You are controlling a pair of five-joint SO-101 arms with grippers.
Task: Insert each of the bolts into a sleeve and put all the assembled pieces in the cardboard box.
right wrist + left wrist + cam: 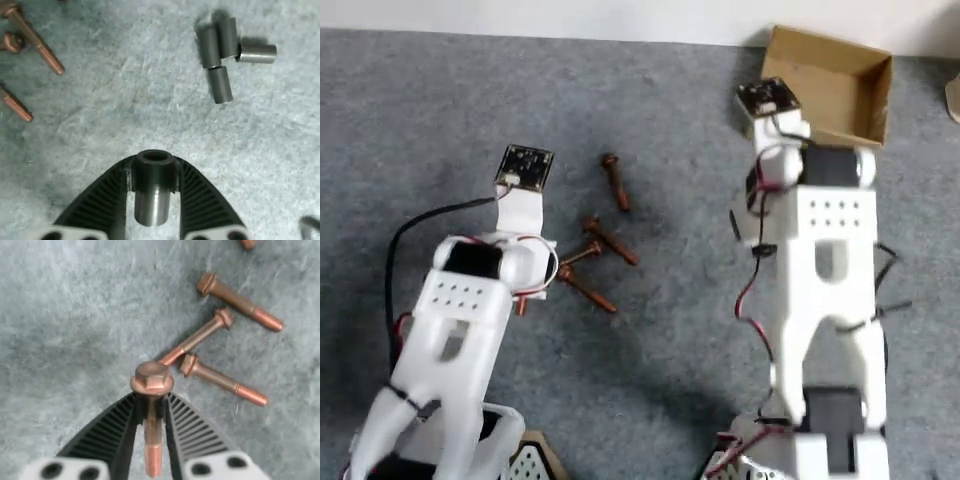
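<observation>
Currently my left gripper [150, 407] pinches one copper bolt [151, 384] by its shank, and my right gripper [153, 175] pinches one dark sleeve [154, 192]. Nothing looks joined yet. Four loose bolts [220, 377] and four loose sleeves [220, 85] lie on the grey mat [440, 110], and the cardboard box [878, 100] appears unfilled.

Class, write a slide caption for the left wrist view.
Left gripper holds a copper bolt; loose bolts lie on the grey mat.

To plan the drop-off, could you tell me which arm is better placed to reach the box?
Right: the right arm, holding a sleeve, is beside the box; the left arm, holding a bolt, sits farther away.
</observation>
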